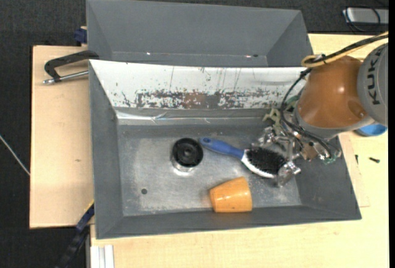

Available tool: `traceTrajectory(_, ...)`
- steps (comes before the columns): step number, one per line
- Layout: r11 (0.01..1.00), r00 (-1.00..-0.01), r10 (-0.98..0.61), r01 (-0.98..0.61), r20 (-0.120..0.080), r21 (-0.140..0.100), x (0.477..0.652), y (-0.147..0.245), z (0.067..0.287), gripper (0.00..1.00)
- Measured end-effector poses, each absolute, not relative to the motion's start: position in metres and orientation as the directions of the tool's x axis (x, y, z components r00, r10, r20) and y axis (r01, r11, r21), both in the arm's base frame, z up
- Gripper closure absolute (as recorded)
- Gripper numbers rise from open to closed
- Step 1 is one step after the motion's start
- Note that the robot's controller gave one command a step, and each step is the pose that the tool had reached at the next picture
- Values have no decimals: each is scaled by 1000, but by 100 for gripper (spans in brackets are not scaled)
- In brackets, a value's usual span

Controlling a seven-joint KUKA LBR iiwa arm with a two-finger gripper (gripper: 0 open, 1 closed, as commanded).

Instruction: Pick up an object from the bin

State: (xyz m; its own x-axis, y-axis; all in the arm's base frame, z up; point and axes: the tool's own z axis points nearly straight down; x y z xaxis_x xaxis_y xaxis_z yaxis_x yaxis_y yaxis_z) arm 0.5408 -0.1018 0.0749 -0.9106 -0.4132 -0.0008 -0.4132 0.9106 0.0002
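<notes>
My gripper (285,169) is low in the right part of the bin, its metal fingers at the bristle head of a brush. The brush (244,155) has a blue handle pointing left and a white head with black bristles under the fingers. Whether the fingers grip the head or only touch it I cannot tell. An orange cup (231,195) lies on its side just in front of the brush, near the bin's front wall. A black round cap on a silvery base (186,154) stands left of the brush handle.
The arm with its orange cover comes in from the right, above the bin's right wall. The left part of the bin floor is bare metal with a small dark spot.
</notes>
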Motion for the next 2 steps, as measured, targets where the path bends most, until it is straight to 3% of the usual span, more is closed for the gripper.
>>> traceTrajectory(1, 911, -911, -412, -412, -3, -4, 542, -103, 76, 100)
traceTrajectory(2, 864, -864, -503, -503, -12, -9, 552, -97, 225, 100)
